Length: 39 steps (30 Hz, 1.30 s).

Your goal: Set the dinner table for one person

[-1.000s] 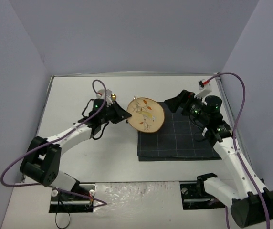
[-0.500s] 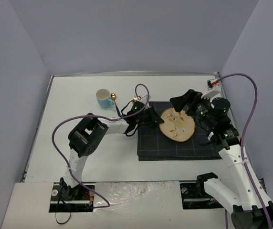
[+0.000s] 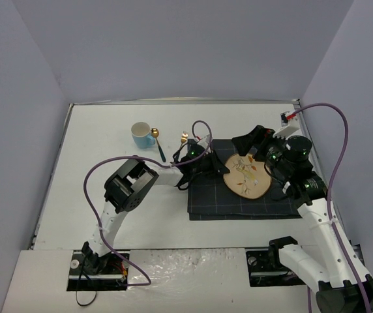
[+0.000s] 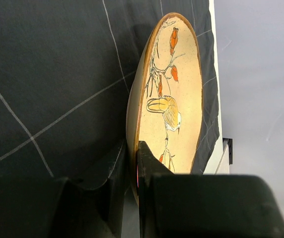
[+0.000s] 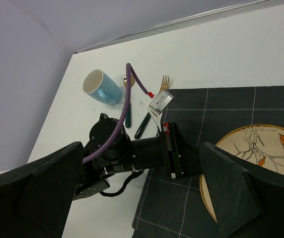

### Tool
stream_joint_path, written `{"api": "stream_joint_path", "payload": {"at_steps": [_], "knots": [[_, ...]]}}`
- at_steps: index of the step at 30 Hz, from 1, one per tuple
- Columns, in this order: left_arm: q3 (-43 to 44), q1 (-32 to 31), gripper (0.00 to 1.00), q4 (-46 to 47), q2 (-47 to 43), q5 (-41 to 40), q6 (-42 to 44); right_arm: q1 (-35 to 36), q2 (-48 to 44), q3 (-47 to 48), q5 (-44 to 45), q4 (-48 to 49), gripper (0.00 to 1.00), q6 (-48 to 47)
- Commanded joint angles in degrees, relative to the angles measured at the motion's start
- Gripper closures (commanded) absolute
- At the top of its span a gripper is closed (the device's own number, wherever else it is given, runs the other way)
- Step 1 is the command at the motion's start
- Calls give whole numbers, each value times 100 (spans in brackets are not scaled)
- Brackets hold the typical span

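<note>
Plate (image 4: 172, 104) in left end effector (image 4: 131, 152)

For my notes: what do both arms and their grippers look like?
On the left arm and right arm: white links, black joint housings, small green lights. A purple cable loops along each. The left gripper and right gripper have matte black, blocky fingers.

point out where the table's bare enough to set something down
Bare: the table left of the left arm, the far strip behind the mug, the near strip in front of the placemat. Crowded: mug, spoon and fork cluster; the plate, between left gripper and right gripper.
</note>
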Motion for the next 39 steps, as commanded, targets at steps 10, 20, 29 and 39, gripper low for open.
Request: {"api": "stream_joint_path", "payload": {"at_steps": [10, 20, 29, 39], "knots": [[468, 19, 90, 1216, -52, 173, -505, -26, -95, -103, 11, 318, 1, -76], [183, 41, 32, 515, -347, 87, -455, -34, -165, -104, 120, 252, 1, -181], [318, 168, 4, -1962, -1762, -589, 940, -26, -43, 247, 432, -51, 1, -664], [531, 1237, 5, -5214, -3317, -1670, 2686, -34, 215, 436, 732, -263, 1, -1077]]}}
